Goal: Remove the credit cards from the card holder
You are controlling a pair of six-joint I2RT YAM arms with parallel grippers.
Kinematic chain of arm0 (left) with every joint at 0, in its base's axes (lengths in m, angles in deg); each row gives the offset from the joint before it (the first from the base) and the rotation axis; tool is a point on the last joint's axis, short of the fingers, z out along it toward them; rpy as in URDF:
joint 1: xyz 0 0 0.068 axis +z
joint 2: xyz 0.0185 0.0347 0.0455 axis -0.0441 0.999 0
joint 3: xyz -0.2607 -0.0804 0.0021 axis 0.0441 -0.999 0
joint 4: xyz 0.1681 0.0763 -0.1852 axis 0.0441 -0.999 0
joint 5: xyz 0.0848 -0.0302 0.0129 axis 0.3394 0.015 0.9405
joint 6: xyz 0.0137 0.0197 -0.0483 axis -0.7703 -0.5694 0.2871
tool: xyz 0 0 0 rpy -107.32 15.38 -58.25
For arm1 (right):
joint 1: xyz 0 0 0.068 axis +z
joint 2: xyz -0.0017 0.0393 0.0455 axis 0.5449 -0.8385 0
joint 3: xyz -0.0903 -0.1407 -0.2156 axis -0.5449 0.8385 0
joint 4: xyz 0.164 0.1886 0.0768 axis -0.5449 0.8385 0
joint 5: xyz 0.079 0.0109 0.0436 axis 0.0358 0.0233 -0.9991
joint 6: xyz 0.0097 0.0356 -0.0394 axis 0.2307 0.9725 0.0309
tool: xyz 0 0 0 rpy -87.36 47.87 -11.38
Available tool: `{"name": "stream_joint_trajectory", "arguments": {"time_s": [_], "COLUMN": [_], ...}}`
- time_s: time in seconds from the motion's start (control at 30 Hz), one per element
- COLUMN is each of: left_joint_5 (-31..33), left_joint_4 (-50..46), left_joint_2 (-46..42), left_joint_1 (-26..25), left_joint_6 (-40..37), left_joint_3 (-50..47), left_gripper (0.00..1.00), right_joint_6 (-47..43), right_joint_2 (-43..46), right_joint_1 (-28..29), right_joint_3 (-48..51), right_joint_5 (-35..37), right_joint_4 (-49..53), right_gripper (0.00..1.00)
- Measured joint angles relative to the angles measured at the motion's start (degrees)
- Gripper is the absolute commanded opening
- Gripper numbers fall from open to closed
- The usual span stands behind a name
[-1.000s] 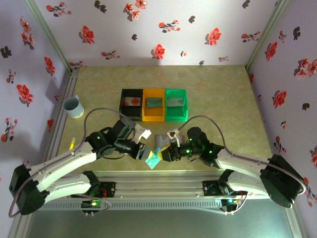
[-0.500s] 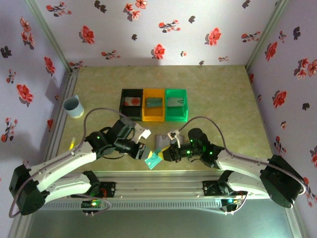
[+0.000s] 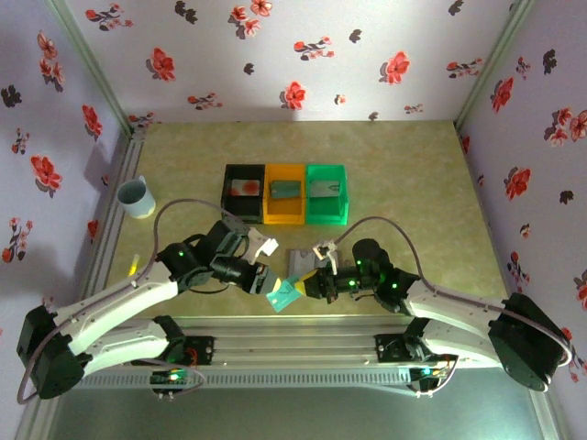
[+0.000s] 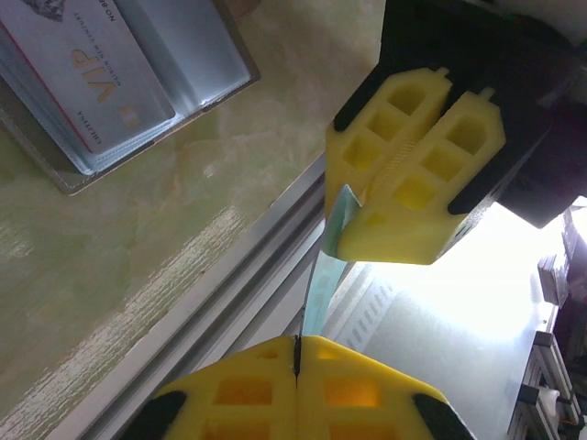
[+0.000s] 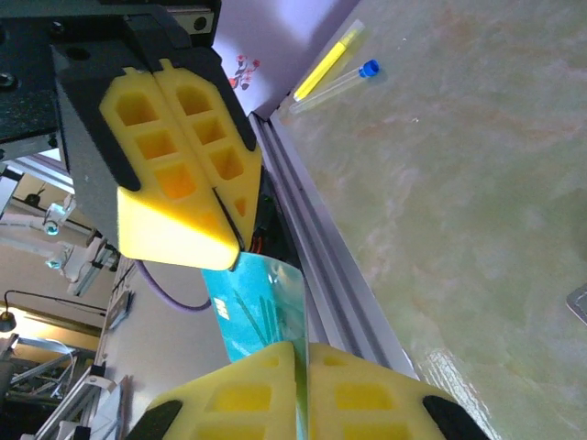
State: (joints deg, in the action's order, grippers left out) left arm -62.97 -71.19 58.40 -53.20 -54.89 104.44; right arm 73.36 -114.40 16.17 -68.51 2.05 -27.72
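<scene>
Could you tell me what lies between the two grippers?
A thin teal plastic card spans the gap, pinched by the left gripper and the right gripper, as both wrist views show.

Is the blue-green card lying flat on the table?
No, the blue-green card is up in the air, pinched in the jaws of the left gripper and the right gripper.

My fingers (image 5: 362, 403) are yellow and black. The card (image 5: 261, 307) is teal (with thin pale lines). I see a black bin (image 3: 228, 192), an orange bin (image 3: 283, 216) and a green bin (image 3: 326, 217).
</scene>
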Motion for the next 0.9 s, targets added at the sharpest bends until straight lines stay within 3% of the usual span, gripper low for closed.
{"name": "stream_joint_trajectory", "arguments": {"time_s": [0.1, 0.2, 0.4, 0.57, 0.73, 0.83, 0.9], "left_joint_5": [0.0, 0.2, 0.0, 1.0, 4.3, 7.6, 10.9], "left_joint_4": [-0.3, -0.4, -1.1, -4.8, -10.0, -12.6, -13.6], "left_joint_2": [0.0, 0.0, -0.2, -0.3, -0.4, -0.6, -1.2], "left_joint_1": [0.3, 0.7, 1.6, 3.1, 6.7, 9.4, 11.1], "left_joint_6": [-0.2, -0.4, -0.5, -1.9, -5.1, -6.8, -7.8], "left_joint_3": [0.0, 0.0, 1.7, 7.0, 14.3, 17.6, 19.2], "left_gripper": [0.14, 0.20, 0.48, 0.61, 0.77, 0.93, 0.98], "right_joint_6": [0.0, 0.0, 0.0, -0.2, -1.4, -2.0, -2.4], "right_joint_2": [0.0, 0.1, 0.8, 2.9, 4.8, 6.0, 7.1], "right_joint_1": [0.0, 0.1, 0.2, 0.2, 0.2, 0.2, 0.1], "right_joint_3": [0.0, 0.0, 0.2, 0.2, 0.2, 0.2, 0.0], "right_joint_5": [-0.5, -0.9, -0.6, 0.7, 3.0, 5.0, 6.8], "right_joint_4": [-0.5, -1.0, -0.9, 0.4, 3.5, 6.5, 9.0], "right_gripper": [0.03, 0.00, 0.00, 0.00, 0.00, 0.00, 0.00]}}
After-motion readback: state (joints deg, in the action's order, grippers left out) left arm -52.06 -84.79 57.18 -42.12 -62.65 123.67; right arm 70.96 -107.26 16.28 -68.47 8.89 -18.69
